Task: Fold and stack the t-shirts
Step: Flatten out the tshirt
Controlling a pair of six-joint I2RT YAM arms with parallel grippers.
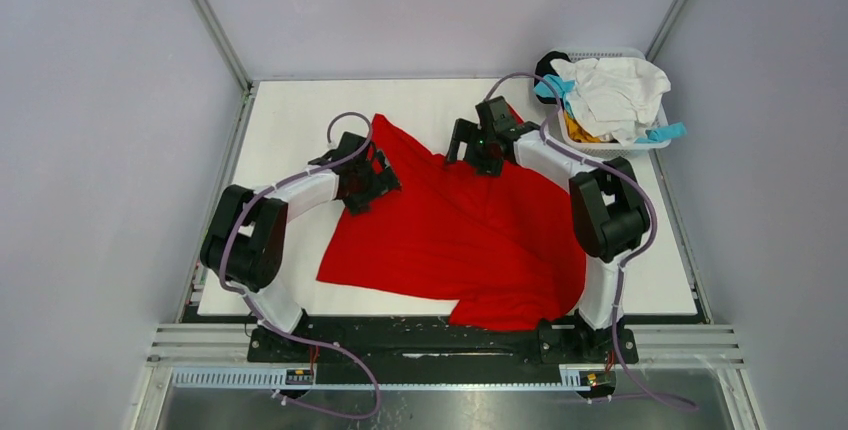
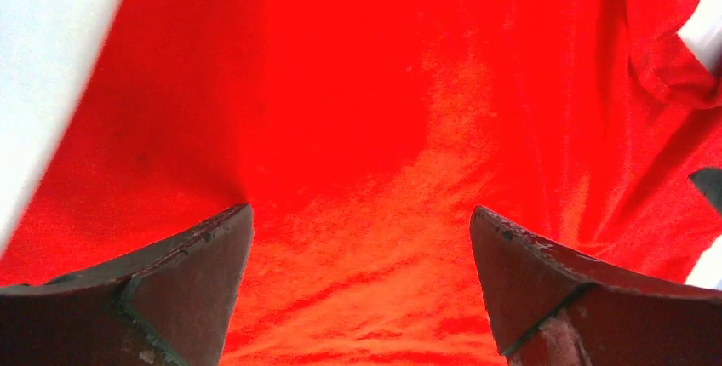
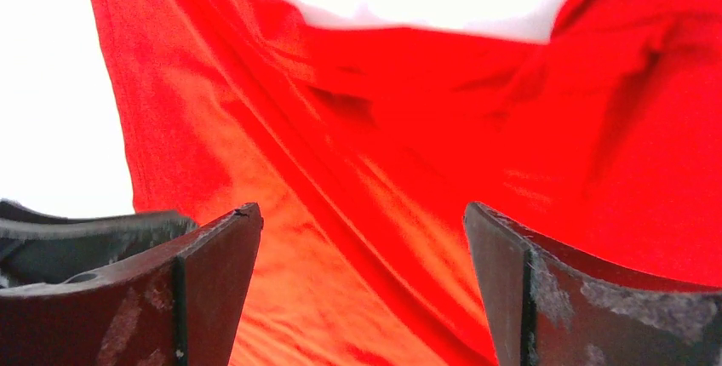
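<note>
Red t-shirt point(image 1: 470, 240) lies spread and rumpled across the white table point(image 1: 290, 110), and its nearest fold slumps over the near edge, just beside the base of my right arm. Farther in, my left gripper point(image 1: 362, 190) sits over the shirt's left border. On its wrist camera I see the fingers point(image 2: 196, 272) spread wide, with only flat red cloth below the gap and nothing pinched. Beyond that, my right gripper point(image 1: 470, 155) hangs over the shirt's far part. Its jaws are parted just as widely above creased cloth, and a bare strip of table shows past the curved edge of the fabric. I cannot tell whether either set of fingertips touches the cloth. At the far right corner stands the white lattice basket point(image 1: 600, 55), heaped with a crumpled white t-shirt point(image 1: 615, 90) on top. Teal cloth point(image 1: 665, 133), orange cloth point(image 1: 580, 132) and black cloth point(image 1: 547, 65) peek out around it.
</note>
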